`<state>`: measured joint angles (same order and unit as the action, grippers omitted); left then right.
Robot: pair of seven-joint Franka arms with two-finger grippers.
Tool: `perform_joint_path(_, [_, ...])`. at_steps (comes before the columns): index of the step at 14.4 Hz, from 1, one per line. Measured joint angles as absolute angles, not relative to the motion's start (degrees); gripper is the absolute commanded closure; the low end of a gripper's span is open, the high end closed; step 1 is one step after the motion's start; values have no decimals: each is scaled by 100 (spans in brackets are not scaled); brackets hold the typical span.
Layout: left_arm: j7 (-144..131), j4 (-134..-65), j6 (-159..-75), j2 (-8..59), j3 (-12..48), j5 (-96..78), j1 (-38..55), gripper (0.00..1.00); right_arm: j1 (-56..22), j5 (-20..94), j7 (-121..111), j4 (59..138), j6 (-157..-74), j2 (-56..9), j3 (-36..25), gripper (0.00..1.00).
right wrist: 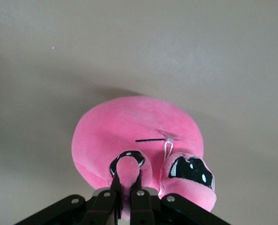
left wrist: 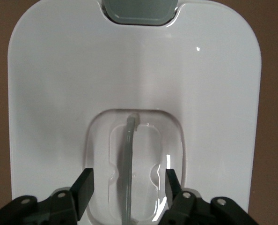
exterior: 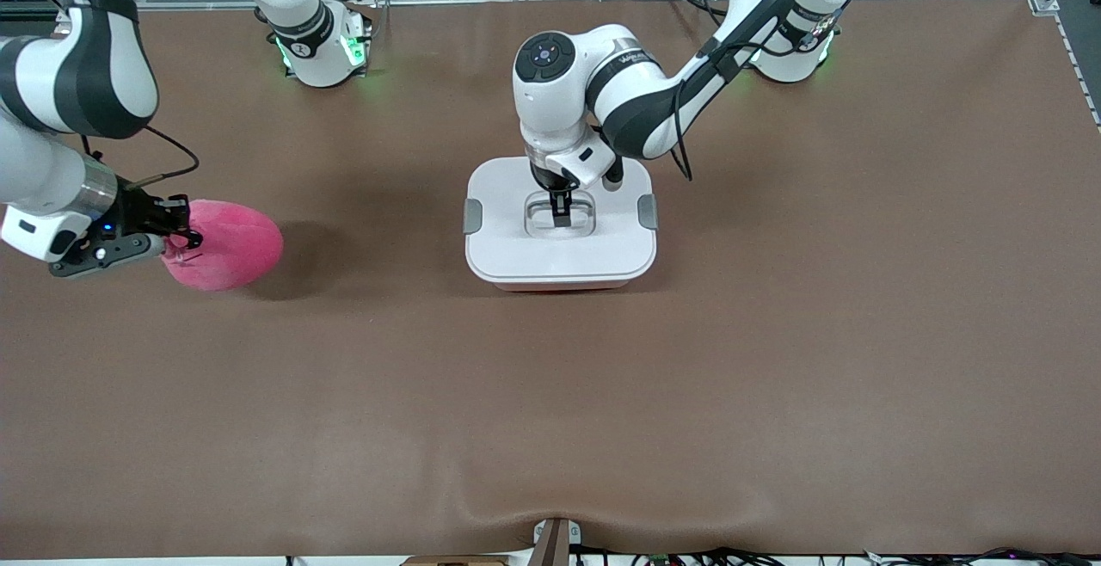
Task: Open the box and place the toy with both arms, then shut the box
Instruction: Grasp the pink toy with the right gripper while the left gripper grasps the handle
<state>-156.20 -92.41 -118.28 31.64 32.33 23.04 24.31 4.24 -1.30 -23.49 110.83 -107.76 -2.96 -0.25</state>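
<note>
With the right gripper (exterior: pixel 183 235) pinched tight on the pink toy (exterior: pixel 225 245) at its end of the table, the left gripper (exterior: pixel 561 210), its fingers (left wrist: pixel 85 186) spread astride the clear handle (left wrist: pixel 127 164) in the box (exterior: pixel 561 254) lid's recess mid-table, should squeeze it squarely before lifting straight up.

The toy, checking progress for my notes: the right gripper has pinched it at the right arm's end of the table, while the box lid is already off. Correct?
Not quite. The lid is on the box; the front view shows it. The right gripper does pinch the toy there.
</note>
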Motion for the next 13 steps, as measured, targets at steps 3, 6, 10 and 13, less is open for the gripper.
perform_joint_path(3, [-15620,-9222,-11841,3184,3233,2304,2435,58,411,-127,-2409,10738,-10287,-295,111,100])
perform_joint_path(6, [-15620,-9210,-11841,3184,3233,2305,2441,79,390,-125,-2415,10399,-9858,-295,313,100])
perform_joint_path(10, [-15621,-9201,-11841,3184,3233,2305,2484,83,370,-124,-2425,9997,-9457,-293,595,100])
perform_joint_path(13, [-15622,-9194,-11841,3184,3233,2305,2485,93,355,-124,-2613,9867,-9426,-289,662,100])
